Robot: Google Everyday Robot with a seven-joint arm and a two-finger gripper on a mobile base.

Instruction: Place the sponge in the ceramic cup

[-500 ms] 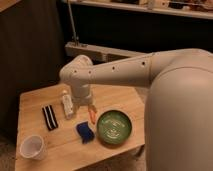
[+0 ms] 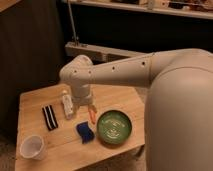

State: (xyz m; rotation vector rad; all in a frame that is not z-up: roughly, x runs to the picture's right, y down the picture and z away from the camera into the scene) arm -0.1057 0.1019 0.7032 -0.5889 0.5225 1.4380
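The sponge (image 2: 85, 132), a dark blue block, lies flat on the wooden table (image 2: 35, 102) just left of the green plate. The ceramic cup (image 2: 33, 147), small, white and upright, stands at the table's front left corner, well apart from the sponge. My gripper (image 2: 80, 112) hangs from the white arm above the table's middle, just behind the sponge and not touching it. It is open, and nothing is between its fingers.
A green round plate (image 2: 114, 127) sits at the front right of the table. A black-and-white striped strip (image 2: 49, 117) lies left of the gripper. My large white body (image 2: 180, 110) fills the right side. Dark shelving stands behind the table.
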